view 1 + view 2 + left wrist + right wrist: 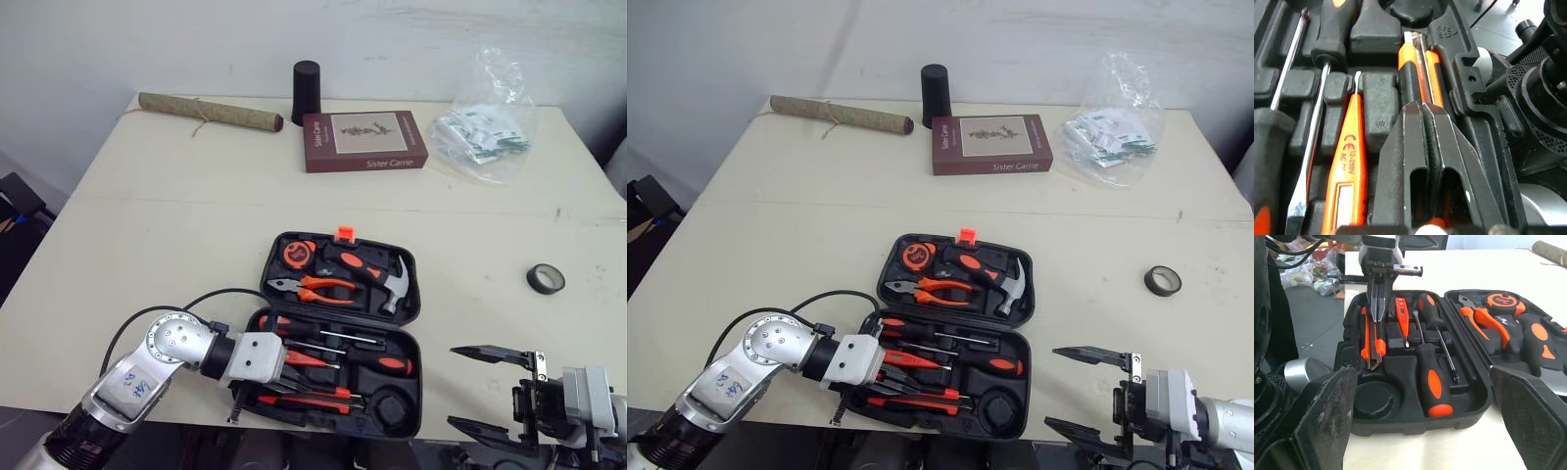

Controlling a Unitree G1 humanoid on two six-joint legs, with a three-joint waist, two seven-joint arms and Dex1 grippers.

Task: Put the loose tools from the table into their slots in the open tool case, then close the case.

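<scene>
Now seating knife in case at lower centre, left fingers clenched, right fingers spread; next, probably fetching tape from worktop's right.

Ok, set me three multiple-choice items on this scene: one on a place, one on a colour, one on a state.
1. Where does the tape roll lie relative to the tool case?
A. Inside it
B. On the table, to its right
C. On the table, to its left

2. What colour is the cover of the book?
A. Dark red
B. Blue
C. Green

3. What state is the right gripper in?
A. Shut on a screwdriver
B. Shut on nothing
C. Open, holding nothing

Answers: 1 B, the roll sits on bare tabletop right of the case; 2 A, the cover is dark red around a pale picture; 3 C, its fingers stand wide apart with nothing between them.
</scene>
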